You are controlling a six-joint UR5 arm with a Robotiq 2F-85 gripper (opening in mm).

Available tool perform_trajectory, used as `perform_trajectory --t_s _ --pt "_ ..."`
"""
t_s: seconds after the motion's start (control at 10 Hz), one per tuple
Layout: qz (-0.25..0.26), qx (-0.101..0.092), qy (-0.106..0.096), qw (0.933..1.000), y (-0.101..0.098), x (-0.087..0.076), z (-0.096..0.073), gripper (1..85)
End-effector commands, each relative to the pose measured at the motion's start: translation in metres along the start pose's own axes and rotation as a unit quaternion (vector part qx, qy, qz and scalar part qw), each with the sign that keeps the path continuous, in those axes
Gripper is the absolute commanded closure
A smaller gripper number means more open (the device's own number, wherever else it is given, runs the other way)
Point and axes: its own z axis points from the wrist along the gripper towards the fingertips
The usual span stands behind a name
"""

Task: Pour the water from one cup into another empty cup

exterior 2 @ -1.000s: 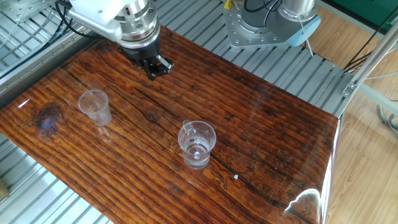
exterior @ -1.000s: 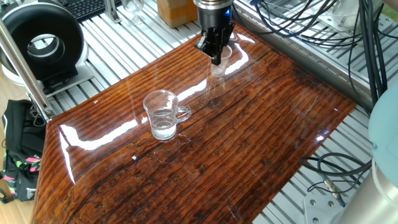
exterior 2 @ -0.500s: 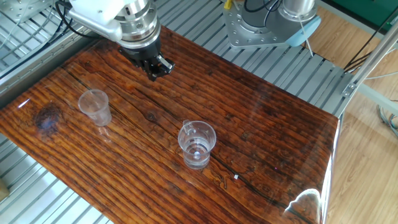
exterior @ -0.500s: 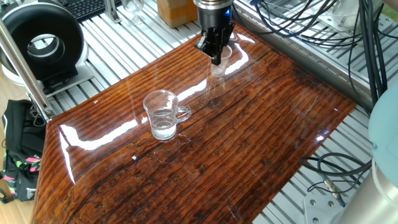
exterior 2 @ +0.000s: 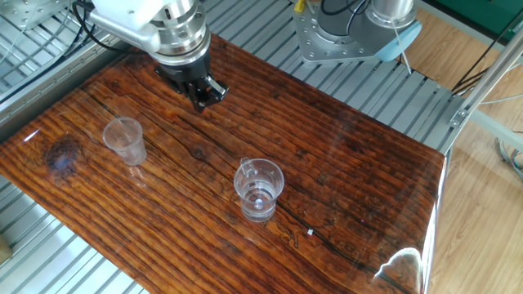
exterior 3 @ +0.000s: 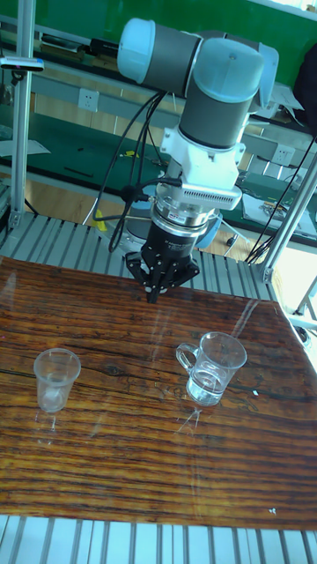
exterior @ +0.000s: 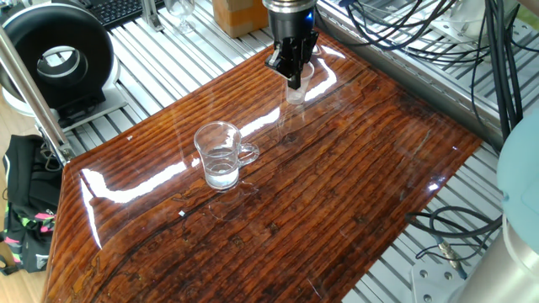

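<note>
The glass mug (exterior 2: pixel 259 189) with a side handle stands upright near the middle of the wooden table, with a little water (exterior 2: pixel 259 202) at its bottom. It also shows as mug (exterior: pixel 221 156) and mug (exterior 3: pixel 211 367). The small tapered empty cup (exterior 2: pixel 125 140) stands upright, well apart from the mug; in the tall view this cup (exterior 3: pixel 56 379) is at the left. My gripper (exterior 2: pixel 206 93) hangs above the table's far side, between the two cups and touching neither. Its fingers are shut and hold nothing. In one fixed view the gripper (exterior: pixel 292 76) partly hides the cup (exterior: pixel 300 86).
The wooden tabletop (exterior 2: pixel 343 188) lies on a ribbed metal frame. A black round device (exterior: pixel 55 59) and a cardboard box (exterior: pixel 236 13) sit beyond the table edge. Cables (exterior: pixel 438 34) hang on the right side. The arm's base (exterior 2: pixel 351 33) is mounted behind the table.
The gripper has shifted very slightly above the table. Both cups stand where they were.
</note>
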Motion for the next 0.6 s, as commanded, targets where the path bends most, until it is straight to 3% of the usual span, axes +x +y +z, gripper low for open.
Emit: perform_trajectory --t_s 0.0,0.2,0.3,0.4,0.5 --pt "0.002 -0.006 -0.003 1.0000 0.003 -0.001 -0.001 83.7" --pt "0.003 -0.015 0.017 0.9997 0.007 0.009 -0.001 83.7" --pt "0.005 0.001 0.037 0.9993 -0.001 0.019 -0.002 83.7" --pt "-0.004 0.004 0.059 0.9982 -0.003 0.031 -0.003 83.7" --pt "-0.015 -0.015 0.067 0.9975 0.007 0.035 -0.004 84.0"
